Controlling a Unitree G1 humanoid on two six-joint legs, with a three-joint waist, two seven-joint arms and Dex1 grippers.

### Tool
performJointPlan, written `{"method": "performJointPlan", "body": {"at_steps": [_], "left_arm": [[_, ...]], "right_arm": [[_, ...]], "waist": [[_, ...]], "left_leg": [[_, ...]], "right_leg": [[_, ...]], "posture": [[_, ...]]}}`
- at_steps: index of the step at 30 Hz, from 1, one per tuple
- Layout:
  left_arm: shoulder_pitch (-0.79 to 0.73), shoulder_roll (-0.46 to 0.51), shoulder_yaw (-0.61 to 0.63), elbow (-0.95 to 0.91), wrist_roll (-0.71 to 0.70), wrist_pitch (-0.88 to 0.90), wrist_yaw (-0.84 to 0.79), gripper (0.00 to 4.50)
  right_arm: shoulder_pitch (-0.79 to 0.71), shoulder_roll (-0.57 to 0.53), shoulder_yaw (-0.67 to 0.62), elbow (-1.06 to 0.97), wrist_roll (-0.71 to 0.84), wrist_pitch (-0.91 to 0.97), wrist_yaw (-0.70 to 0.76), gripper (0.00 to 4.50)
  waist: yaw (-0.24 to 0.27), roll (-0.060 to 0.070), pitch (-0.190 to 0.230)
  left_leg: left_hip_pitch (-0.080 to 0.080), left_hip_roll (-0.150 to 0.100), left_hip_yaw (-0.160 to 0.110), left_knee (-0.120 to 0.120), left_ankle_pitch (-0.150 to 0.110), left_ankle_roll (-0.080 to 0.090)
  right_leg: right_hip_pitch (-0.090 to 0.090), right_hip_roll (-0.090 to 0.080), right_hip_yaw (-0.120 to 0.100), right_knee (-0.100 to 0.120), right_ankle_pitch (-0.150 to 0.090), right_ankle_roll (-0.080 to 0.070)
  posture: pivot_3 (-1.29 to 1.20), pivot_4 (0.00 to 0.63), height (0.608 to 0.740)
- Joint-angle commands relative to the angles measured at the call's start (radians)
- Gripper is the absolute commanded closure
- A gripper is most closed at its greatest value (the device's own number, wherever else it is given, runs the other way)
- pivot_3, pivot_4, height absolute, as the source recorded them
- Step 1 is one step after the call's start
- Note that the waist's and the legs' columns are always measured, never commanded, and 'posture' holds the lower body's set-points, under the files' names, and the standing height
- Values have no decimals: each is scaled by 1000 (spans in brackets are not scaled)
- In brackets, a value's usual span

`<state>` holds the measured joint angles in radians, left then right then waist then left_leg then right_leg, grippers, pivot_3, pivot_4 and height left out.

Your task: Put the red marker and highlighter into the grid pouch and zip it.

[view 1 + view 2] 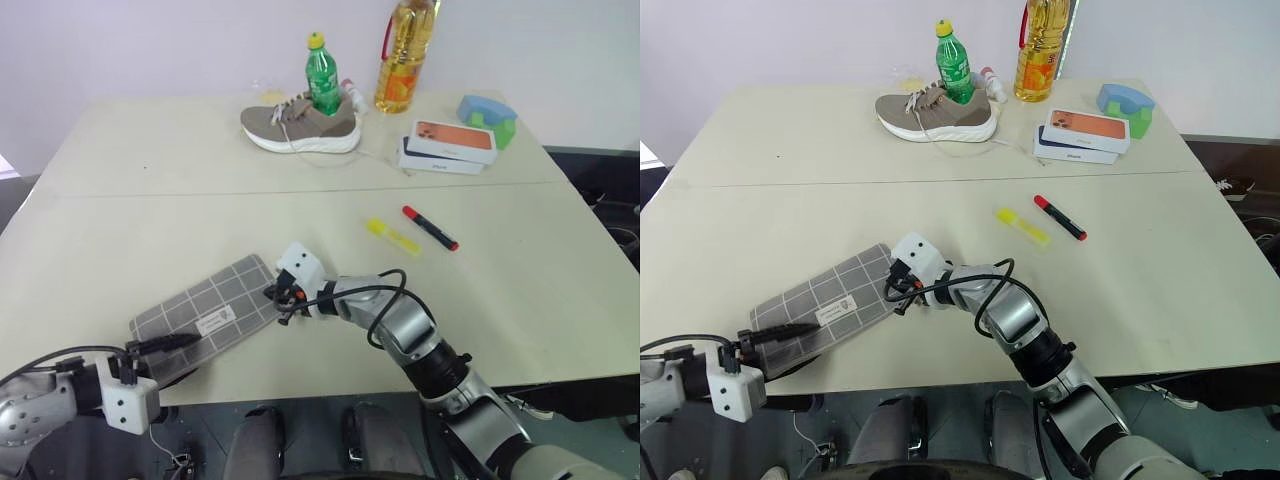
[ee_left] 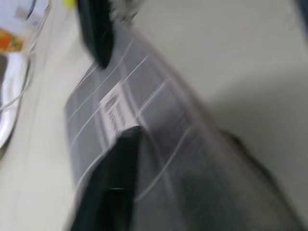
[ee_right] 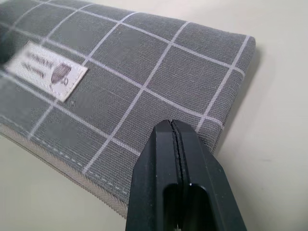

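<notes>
Both grippers are set at the flat grey fabric grid pouch (image 1: pixel 208 312) near the front edge of the pale table (image 1: pixel 520 300).

The left gripper (image 1: pixel 182 342) is laid at the pouch's near left end, one black finger (image 2: pixel 108 190) resting on the fabric; its fingers stand partly apart. The right gripper (image 3: pixel 174 139) is seen with its two black fingers pressed together, tips over the pouch's right end; nothing is seen held between them. Farther back and well apart from the pouch, the stubby yellow highlighter (image 1: pixel 392 236) and the slim red marker with a black body (image 1: pixel 430 228) are seen lying side by side. Along the far edge are ranged a beige sneaker (image 1: pixel 298 124), a green bottle (image 1: pixel 322 76), an oil bottle (image 1: pixel 405 55) and stacked white boxes (image 1: pixel 448 147).
</notes>
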<state>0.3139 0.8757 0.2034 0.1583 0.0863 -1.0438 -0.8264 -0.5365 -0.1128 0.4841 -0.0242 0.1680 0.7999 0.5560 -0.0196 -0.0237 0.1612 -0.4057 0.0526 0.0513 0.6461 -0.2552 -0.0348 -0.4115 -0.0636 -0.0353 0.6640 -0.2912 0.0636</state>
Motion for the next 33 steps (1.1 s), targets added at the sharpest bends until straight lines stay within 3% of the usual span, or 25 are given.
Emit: {"method": "performJointPlan", "body": {"at_steps": [1, 7, 12, 16, 19, 26, 33], "left_arm": [[-28, 31, -11, 30, -1, -40, 38, 4451], [-83, 36, -31, 62, -4, -37, 89, 4487], [-108, -27, -53, -125, -226, 315, 107, 4487], [-181, -79, -85, -277, -307, 559, 123, 4487], [-258, -141, -119, -315, -301, 672, 147, 4500], [-411, -309, -221, -304, -233, 795, 208, 4500], [-452, -396, -284, -300, -199, 806, 203, 4500]], "right_arm": [[16, -4, -11, 13, -22, 19, -25, 4500], [22, -7, -31, 7, -25, -3, -45, 4500], [0, -58, -116, -32, -51, -97, -80, 4500], [-25, -159, -247, -103, -15, -127, -45, 4500], [-34, -246, -351, -144, 31, -107, 2, 3664], [-9, -374, -499, -214, 98, -46, 35, 113], [13, -356, -476, -279, 113, 37, -10, 113]], "waist": [[2, 0, 0], [4, 0, 0], [7, 0, 0], [8, 0, 1], [3, 2, 2], [4, 3, 4], [6, 4, 4]], "left_leg": [[0, 0, 0, 0, 0, 0], [0, 0, 0, 0, 0, 0], [-1, -1, 0, 1, 0, 0], [-2, -2, -1, 2, 0, 0], [-2, -2, -1, 1, 0, 0], [-2, -1, 0, 0, 0, 1], [-2, -1, 0, 1, 0, 1]], "right_leg": [[0, 0, 0, 0, 0, 0], [0, 0, -1, 0, 0, 0], [1, 0, -1, 0, 0, 1], [0, 1, -1, 0, 2, 3], [0, 2, -1, 0, 2, 4], [-1, 7, 0, -1, 2, 4], [0, 7, 2, 0, 2, 4]], "posture": [[0, 150, 740], [0, 150, 740], [0, 150, 740], [0, 150, 740], [0, 150, 740], [0, 150, 740], [0, 150, 740]]}}
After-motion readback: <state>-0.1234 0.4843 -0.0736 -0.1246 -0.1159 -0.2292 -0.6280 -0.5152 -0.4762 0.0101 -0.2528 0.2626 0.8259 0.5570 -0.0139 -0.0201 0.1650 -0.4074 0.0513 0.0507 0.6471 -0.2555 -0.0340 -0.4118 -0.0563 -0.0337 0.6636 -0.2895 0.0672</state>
